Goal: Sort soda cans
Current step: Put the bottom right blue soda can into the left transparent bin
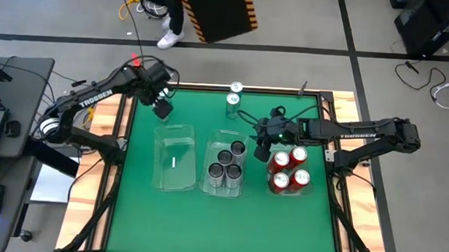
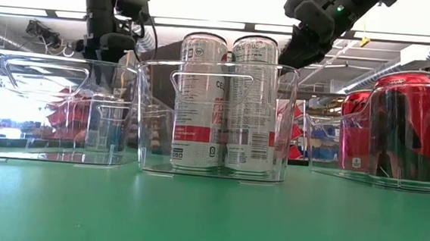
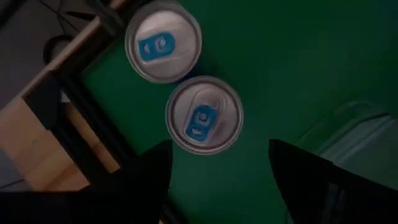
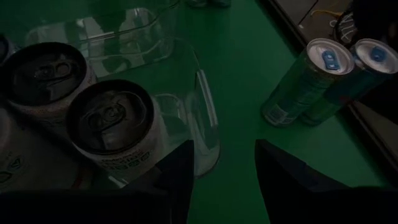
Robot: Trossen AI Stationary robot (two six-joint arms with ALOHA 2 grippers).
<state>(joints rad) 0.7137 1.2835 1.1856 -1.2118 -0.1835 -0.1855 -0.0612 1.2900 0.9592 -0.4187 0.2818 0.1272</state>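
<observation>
Two silver cylindrical cans with pale teal tabs point(image 1: 233, 97) at table's 12 o'clock edge, left gripper point(image 1: 163, 109) at 10 o'clock, fingers apart, empty, cans beyond fingertips point(image 3: 152, 168), right gripper point(image 1: 263, 150) over bins, fingers part-spread, empty.

Landmark: middle bin point(image 1: 223, 171), holding four grey cans point(image 1: 227, 165).
Left of it: an empty clear bin point(image 1: 173, 158) stands just beside.
Right of it: bin of red cans point(image 1: 289, 171), the right gripper point(image 1: 264, 141) above the gap between.
Behind it: two teal-topped cans point(image 1: 233, 97) at the far edge; bare green mat point(image 1: 202, 109) around them.
In front: open mat to the near edge.
</observation>
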